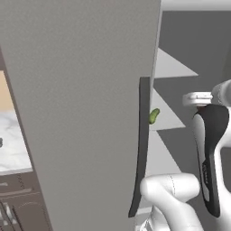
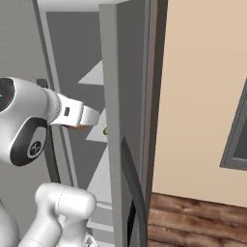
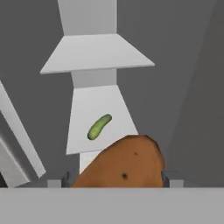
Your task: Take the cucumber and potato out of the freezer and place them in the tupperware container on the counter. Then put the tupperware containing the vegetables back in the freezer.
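**Potato between the fingers, cucumber on the shelf**

Gripper (image 3: 116,181) stands spread wide around the potato (image 3: 122,164), one finger tip at each flank; the orange-brown lump sits between them, apparently gripped. Beyond it the cucumber (image 3: 99,126) lies slantwise on a pale freezer shelf (image 3: 98,116). From the left base view, the cucumber (image 1: 154,116) peeks past the closed left door's edge.

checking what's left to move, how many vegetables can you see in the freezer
2: the cucumber lies on a pale shelf; the potato sits between the fingers. Others may be hidden.
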